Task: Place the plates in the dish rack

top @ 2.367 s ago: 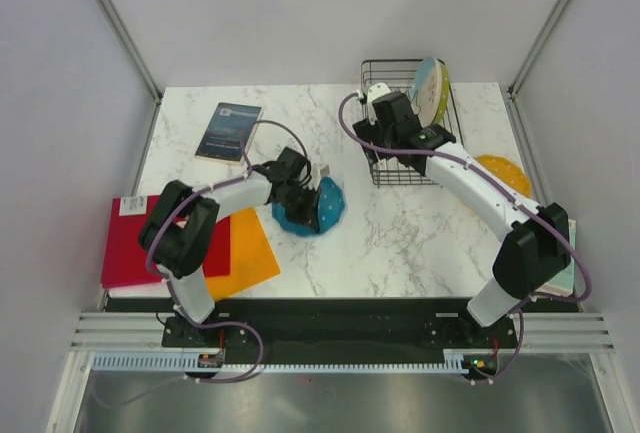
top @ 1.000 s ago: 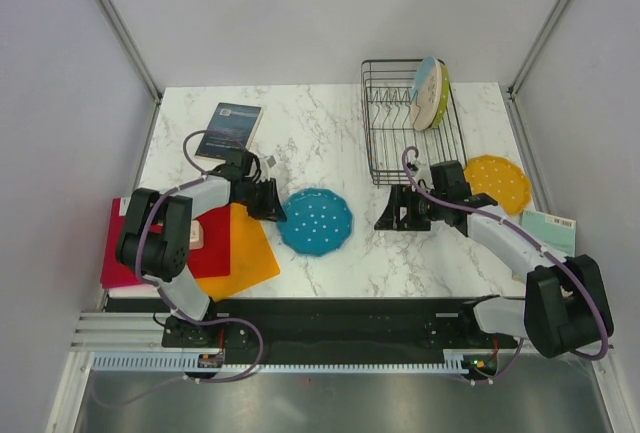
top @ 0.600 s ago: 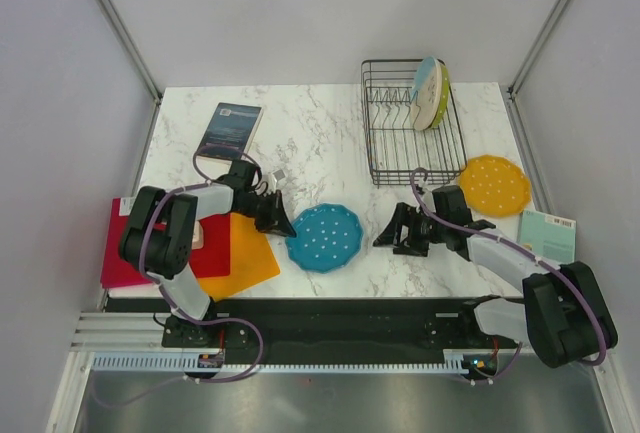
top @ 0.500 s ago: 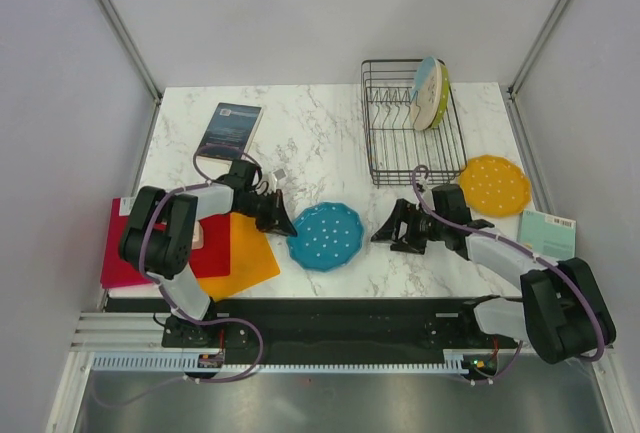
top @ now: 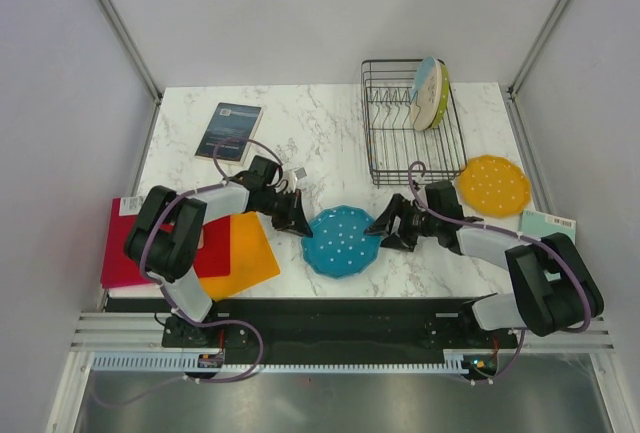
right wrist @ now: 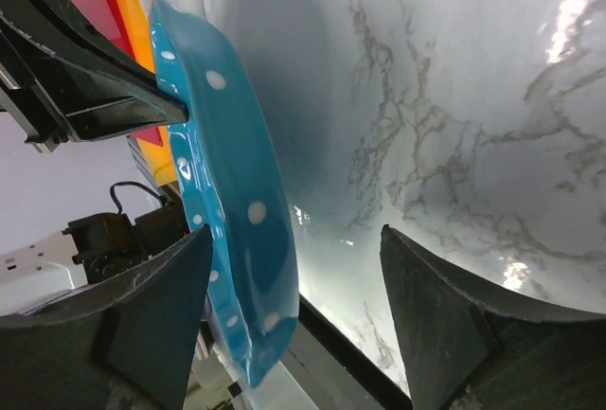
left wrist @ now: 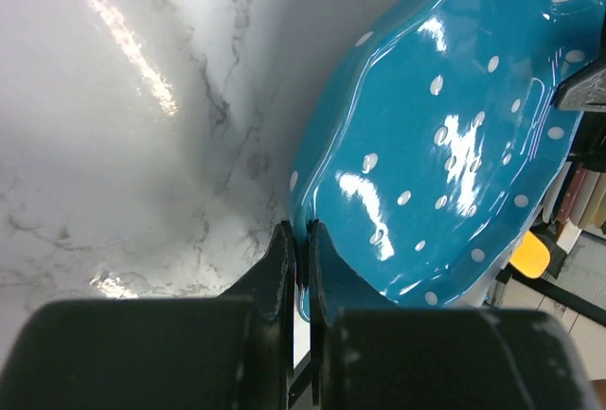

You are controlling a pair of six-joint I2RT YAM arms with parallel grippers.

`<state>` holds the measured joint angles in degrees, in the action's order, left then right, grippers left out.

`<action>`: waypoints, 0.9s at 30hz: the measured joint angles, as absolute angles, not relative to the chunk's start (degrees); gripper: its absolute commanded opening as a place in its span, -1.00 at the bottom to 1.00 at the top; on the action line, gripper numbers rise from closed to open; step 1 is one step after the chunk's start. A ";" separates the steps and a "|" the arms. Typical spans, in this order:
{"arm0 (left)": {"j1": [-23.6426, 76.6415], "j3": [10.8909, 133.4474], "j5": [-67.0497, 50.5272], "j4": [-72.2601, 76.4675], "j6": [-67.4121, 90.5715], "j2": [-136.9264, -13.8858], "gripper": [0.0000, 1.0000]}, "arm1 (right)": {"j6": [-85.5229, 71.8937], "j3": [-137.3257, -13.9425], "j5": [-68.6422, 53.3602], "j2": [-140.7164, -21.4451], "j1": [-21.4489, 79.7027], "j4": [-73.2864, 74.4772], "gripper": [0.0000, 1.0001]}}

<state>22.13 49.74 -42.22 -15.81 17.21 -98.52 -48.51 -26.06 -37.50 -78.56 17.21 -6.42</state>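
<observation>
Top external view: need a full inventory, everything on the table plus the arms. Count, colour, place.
teal plate: 1, teal with white dots, near centre of the table, between the two claws
orange plate: 1, orange with pale dots, flat on the table right of the rack's near end
cream-and-blue plate: 1, standing on edge in the rack, far right part
lime-green plate: 1, standing right beside the cream-and-blue one
dish rack: 1, black wire, far right of the table
booklet: 1, dark blue, far left
orange sheet: 1, near left
red sheet: 1, left edge, partly on top of the orange sheet
card: 1, pale green, right edge
table: 1, white marble
left claw: shut on the teal plate's left rim
right claw: open, at the teal plate's right rim
</observation>
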 measured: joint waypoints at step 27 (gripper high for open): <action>23.97 52.05 -42.02 -14.37 18.90 -98.74 -0.33 | -44.75 -34.96 -40.66 -84.34 21.10 -4.23 -1.00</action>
